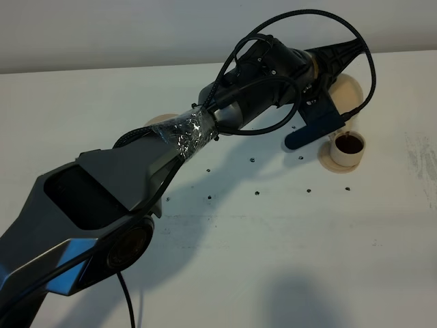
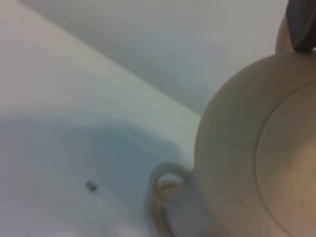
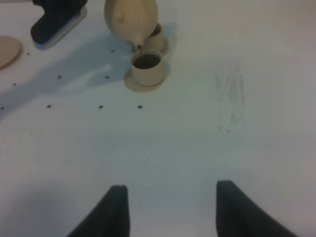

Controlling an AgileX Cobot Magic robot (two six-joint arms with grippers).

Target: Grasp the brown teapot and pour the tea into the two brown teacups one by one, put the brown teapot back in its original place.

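Left wrist: teapot (image 2: 232, 148) in tool's (image 2: 301, 24) grip.

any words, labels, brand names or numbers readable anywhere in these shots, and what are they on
None can be read.
The round emblem on the left arm's joint housing is too blurred to make out.
The teapot, the filled cup and the white table carry no print; the table only has small dark specks and scuff marks.

— How many pots do you count?
— You have one brown teapot (image 3: 131, 19).
— Cups?
— You have two brown teacups: one with tea (image 3: 146, 65), one behind it (image 3: 157, 35), each on a small saucer. One wider saucer (image 3: 7, 50) too.
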